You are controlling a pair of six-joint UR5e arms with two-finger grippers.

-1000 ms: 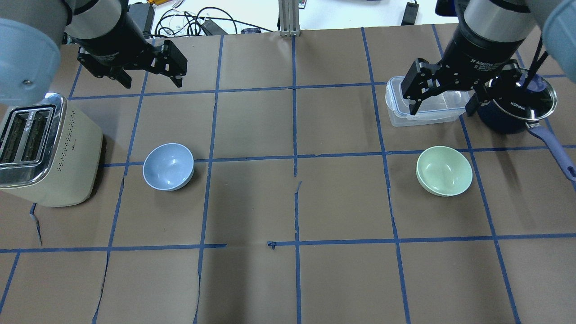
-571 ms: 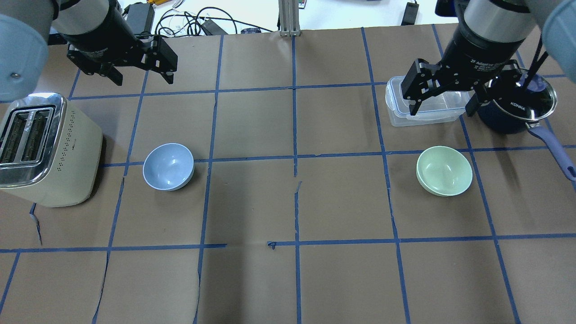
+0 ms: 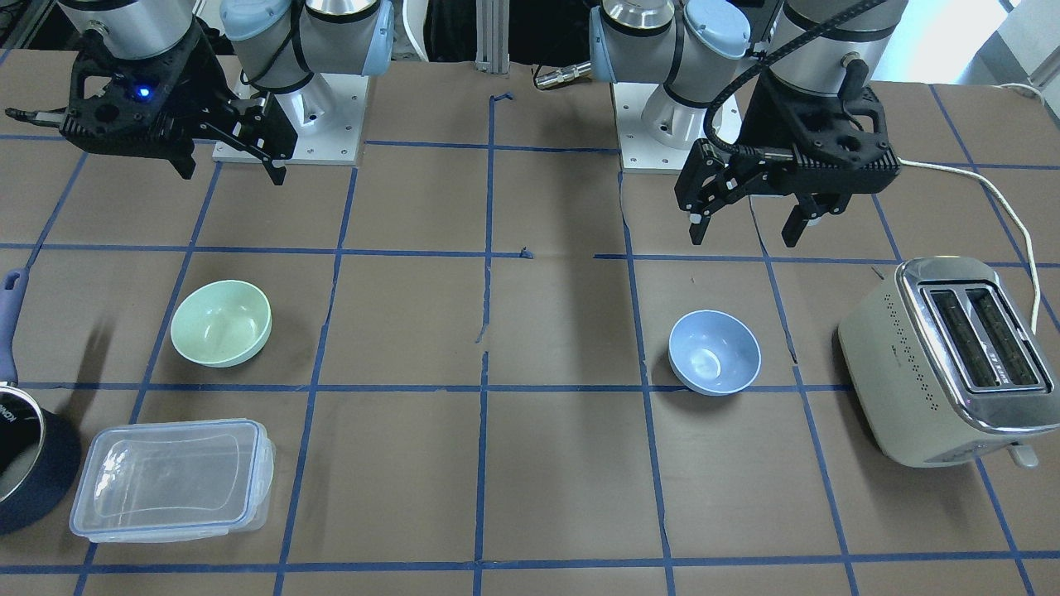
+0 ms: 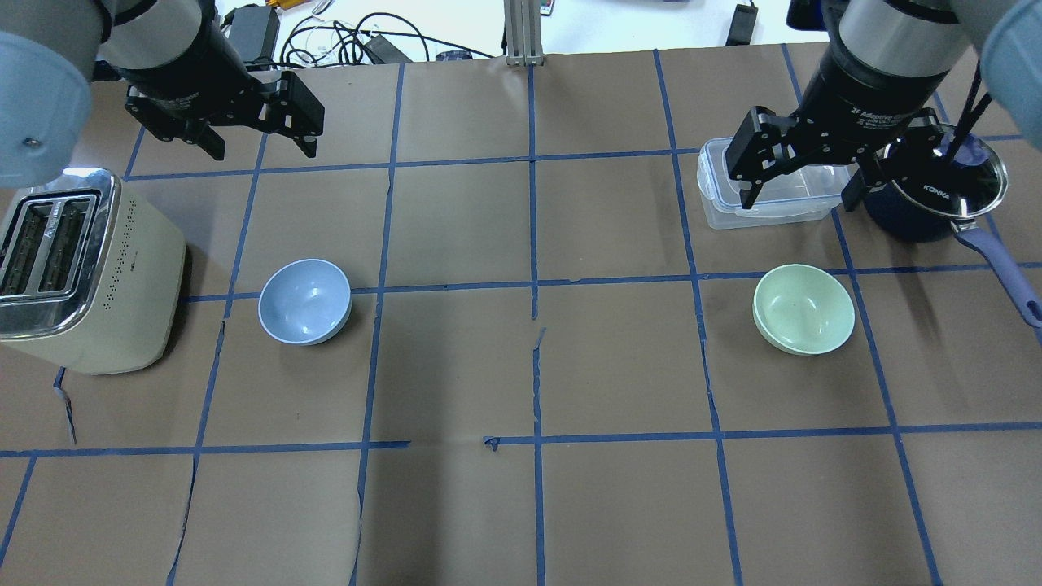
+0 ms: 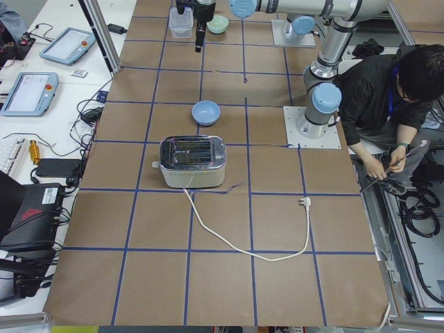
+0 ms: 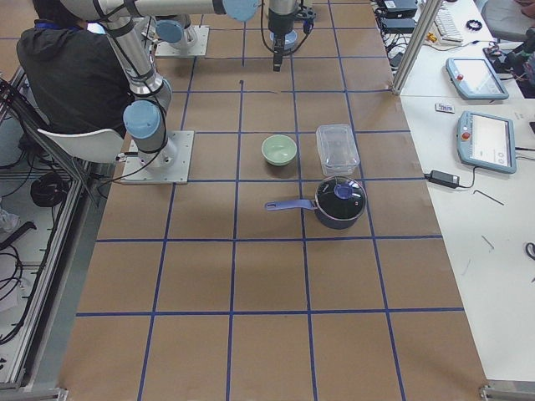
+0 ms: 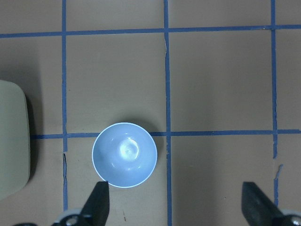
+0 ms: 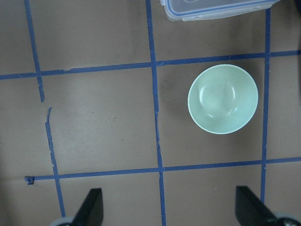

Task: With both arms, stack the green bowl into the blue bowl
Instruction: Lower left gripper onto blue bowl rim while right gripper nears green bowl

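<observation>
The green bowl [image 4: 804, 309] sits upright and empty on the right half of the table; it also shows in the front view [image 3: 221, 323] and the right wrist view [image 8: 223, 99]. The blue bowl [image 4: 304, 302] sits upright and empty on the left half, next to the toaster; it also shows in the front view [image 3: 715, 352] and the left wrist view [image 7: 124, 155]. My left gripper [image 4: 259, 144] hangs open and empty high above the table, beyond the blue bowl. My right gripper [image 4: 799, 195] hangs open and empty, high above the table near the green bowl.
A cream toaster [image 4: 77, 273] stands left of the blue bowl, its cord trailing off [image 3: 977, 178]. A clear rectangular container [image 4: 765, 195] and a dark lidded saucepan [image 4: 944, 187] with a blue handle stand beyond the green bowl. Blue tape lines grid the brown table.
My left gripper has barely moved since a second ago, staying open. The right gripper and both bowls have not moved.
</observation>
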